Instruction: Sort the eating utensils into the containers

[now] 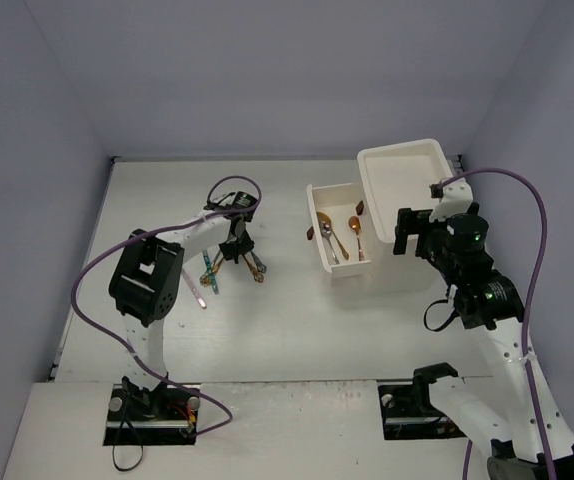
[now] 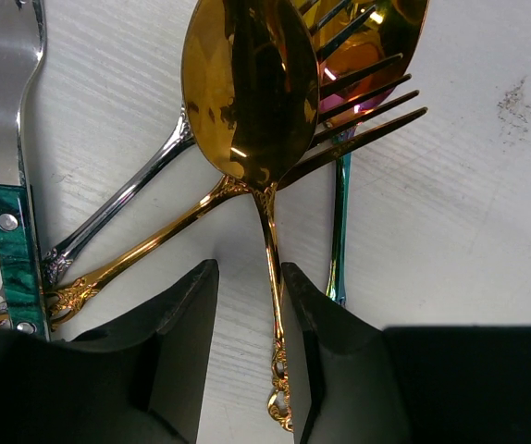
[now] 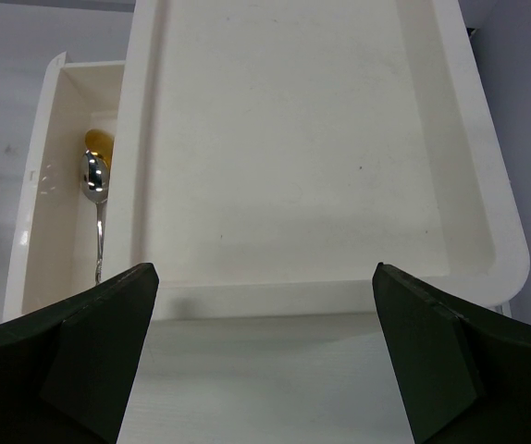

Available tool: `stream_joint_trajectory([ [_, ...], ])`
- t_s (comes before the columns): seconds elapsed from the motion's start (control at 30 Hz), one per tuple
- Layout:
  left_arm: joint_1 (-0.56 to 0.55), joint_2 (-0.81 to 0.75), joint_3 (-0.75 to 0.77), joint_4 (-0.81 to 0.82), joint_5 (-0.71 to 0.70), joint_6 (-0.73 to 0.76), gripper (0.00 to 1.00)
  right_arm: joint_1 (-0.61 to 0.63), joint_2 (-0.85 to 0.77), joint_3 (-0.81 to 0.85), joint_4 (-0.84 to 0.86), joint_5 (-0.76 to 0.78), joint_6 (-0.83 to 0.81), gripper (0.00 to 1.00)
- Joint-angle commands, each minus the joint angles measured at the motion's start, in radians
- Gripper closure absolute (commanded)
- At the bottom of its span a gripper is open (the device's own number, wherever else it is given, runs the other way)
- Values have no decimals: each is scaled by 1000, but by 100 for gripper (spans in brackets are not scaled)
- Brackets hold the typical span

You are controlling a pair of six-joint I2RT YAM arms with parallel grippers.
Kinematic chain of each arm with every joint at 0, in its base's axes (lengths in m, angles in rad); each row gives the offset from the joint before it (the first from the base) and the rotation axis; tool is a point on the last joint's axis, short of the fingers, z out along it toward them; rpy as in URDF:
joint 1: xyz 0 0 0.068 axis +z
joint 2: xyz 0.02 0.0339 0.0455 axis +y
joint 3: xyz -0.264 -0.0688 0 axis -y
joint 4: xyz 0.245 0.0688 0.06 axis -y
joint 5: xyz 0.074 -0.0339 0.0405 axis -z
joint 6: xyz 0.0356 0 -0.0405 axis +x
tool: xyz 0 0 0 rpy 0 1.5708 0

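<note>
The left gripper [image 2: 249, 310] is narrowed but not clamped. Its black fingers [image 2: 184, 319] straddle the thin handle of a gold spoon [image 2: 247, 92], one finger just beside the handle and a gap at the other. The wrist view shows this spoon lying across a gold fork [image 2: 367, 125], near a teal-handled piece [image 2: 11, 250], on the white table [image 2: 469, 231]; overhead, they read only as a small pile. The right gripper [image 3: 265, 365] gapes wide and holds nothing, by the tray-like top of a white drawer [image 3: 511, 250] unit. Beside it, a drawer [image 1: 350, 270] holds spoons [image 1: 327, 228].
</note>
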Motion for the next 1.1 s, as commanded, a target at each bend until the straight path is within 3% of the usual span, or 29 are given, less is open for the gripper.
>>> stream_joint_trajectory([
  [0.0, 12, -15, 20, -12, 6, -23, 71, 7, 1, 4, 66, -10, -4, 0],
  [0.73, 31, 6, 22, -22, 9, -21, 71, 15, -1, -7, 66, -18, -1, 0],
  [0.97, 32, -50, -40, -39, -6, 3, 98, 15, -6, -11, 66, -17, -1, 0],
  [1.07, 32, -100, -56, -58, -27, 33, 100, 17, -6, -11, 66, -17, -1, 0],
])
